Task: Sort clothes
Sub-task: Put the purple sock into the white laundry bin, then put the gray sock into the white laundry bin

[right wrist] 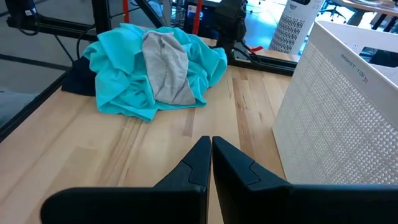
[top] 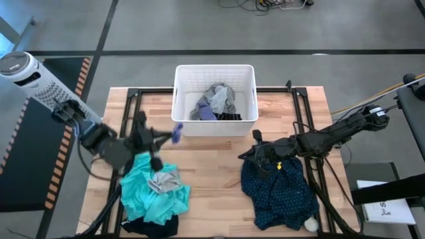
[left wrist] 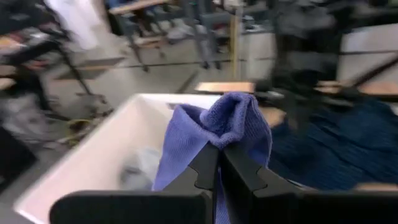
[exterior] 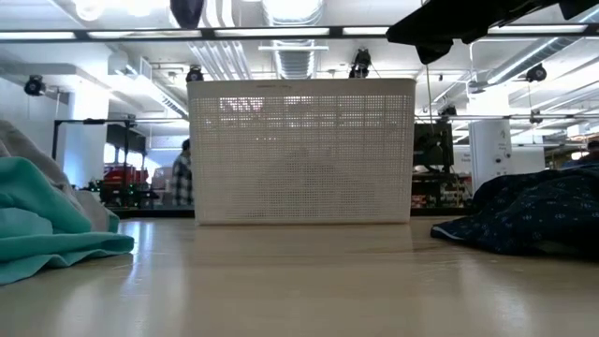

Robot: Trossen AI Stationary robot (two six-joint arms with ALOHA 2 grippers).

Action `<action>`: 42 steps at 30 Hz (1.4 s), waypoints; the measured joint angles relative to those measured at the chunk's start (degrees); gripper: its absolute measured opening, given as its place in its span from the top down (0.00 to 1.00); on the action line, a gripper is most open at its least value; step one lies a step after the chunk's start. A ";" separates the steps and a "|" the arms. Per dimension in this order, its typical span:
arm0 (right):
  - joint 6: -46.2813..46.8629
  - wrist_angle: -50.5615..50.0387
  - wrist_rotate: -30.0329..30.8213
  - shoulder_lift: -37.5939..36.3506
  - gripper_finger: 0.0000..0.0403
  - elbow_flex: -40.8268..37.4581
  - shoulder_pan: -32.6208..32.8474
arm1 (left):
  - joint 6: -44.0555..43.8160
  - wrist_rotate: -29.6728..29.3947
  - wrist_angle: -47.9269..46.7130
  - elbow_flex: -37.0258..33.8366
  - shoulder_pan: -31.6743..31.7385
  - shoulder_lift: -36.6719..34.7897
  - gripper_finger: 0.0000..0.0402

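High view: left gripper [top: 174, 133] sits left of centre, just off the lower-left corner of the white basket [top: 180, 81], fingers clamped on a purple piece [top: 177, 131]. Left wrist view confirms this: the purple cloth [left wrist: 217, 134] is pinched between the dark fingers [left wrist: 205, 168], with the basket's open interior [left wrist: 93, 168] beyond it.

Step in hand, as judged: carrying the purple piece to the basket. It is not yet over the rim. The next move calls for lifting it clear of the basket wall, moving inward over the opening, then spreading the fingers to drop it.

Right gripper [top: 260, 151] rests at centre right, at the upper edge of the navy dotted garment [top: 279, 189]; right wrist view shows its fingers [right wrist: 200, 163] pressed together on nothing.

Count:
- 1 teal shirt [top: 153, 192], lower left.
- 1 grey piece [top: 163, 180] on top of it.
- 1 dark garment [top: 149, 227] under the teal, bottom edge.
- 1 navy dotted garment, lower right.
- 1 purple piece, held.
- In the basket: a grey heap [top: 216, 99] with purple and black bits; number cannot be told.
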 joint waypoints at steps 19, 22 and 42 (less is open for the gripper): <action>-1.50 1.90 0.00 0.00 1.00 0.02 0.00 | 18.67 56.27 17.84 1.20 52.15 9.07 1.00; -1.38 1.75 0.00 0.00 1.00 0.02 0.00 | 16.51 62.86 17.97 1.20 56.12 13.47 1.00; 0.01 1.26 -0.01 0.00 1.00 0.02 0.00 | 17.77 65.64 0.96 13.74 50.18 20.48 0.43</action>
